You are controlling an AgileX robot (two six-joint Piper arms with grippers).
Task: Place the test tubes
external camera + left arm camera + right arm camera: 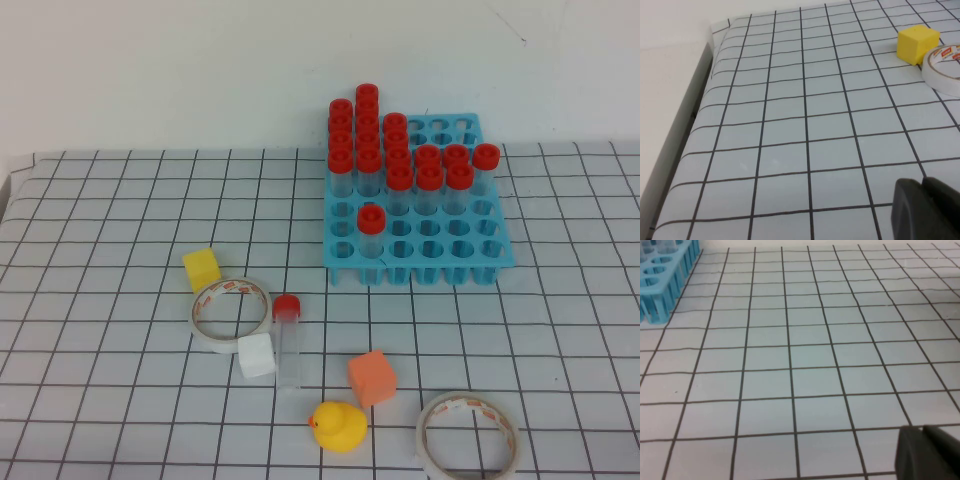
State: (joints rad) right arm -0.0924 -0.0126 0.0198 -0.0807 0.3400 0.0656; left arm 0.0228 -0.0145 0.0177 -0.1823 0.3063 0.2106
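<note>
Lying flat, the red-capped test tube [288,345] sits ahead-right of the left gripper [922,187], past the tape roll [940,77], cap toward the blue rack [430,262]. Right gripper [922,432] looks farther; both pinched shut, empty.

Yellow cube [201,269], white cube [256,355], orange cube [372,377], duck [338,427] and tape rolls [215,338] lie scattered.

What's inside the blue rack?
Red-capped test tubes fill the blue rack rear-left; one stands alone in front. Their bottoms are hidden. Left pincer, right pincer: shut, low over the table.
</note>
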